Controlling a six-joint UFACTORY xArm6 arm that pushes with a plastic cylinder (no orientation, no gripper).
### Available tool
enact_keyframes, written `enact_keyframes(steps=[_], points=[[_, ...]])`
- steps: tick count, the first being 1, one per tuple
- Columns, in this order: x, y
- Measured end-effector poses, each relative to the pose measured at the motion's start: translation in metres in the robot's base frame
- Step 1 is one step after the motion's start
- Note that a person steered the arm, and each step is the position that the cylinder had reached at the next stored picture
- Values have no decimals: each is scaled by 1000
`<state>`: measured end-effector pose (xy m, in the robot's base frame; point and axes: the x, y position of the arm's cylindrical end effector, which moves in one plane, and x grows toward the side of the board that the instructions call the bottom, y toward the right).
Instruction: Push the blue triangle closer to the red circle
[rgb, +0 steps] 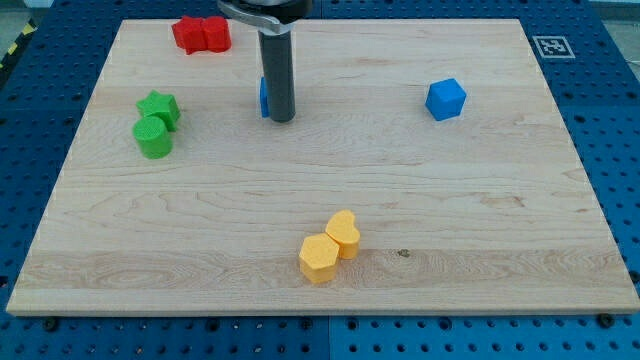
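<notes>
Evidently, in the single camera view, my tip (282, 120) stood on the wooden board (480, 260) in its far part, just left of centre, with a sliver of blue showing at the rod's left edge; I judged this to be the blue triangle (264, 97), touching or very nearly touching the rod, its shape mostly hidden behind it. No gripper was fitted, so there was nothing to report as apart, together or clamped; the arm ended in a bare rod. The red blocks (201, 34) lay at the far edge, left of the rod and apart from the blue piece; they were two pieces touching, and which of them was the red circle could not be told with certainty. A blue cube (446, 99) sat well to the right, two green blocks (156, 125) sat near the left edge, and two yellow blocks (330, 247) lay at the near side, all clear of the likely path. The main risk, in my judgement, was an off-centre contact: the rod met only one edge of the triangle, so a push could spin it or let it slip past the tip. A second risk was overshoot, which would knock the red pair apart or shove it toward the far edge. Drifting left could also disturb the green blocks.
</notes>
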<state>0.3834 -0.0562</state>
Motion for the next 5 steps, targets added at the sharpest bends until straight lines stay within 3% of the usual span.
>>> enact_keyframes(steps=[2, 5], points=[[-33, -9], [-82, -68]])
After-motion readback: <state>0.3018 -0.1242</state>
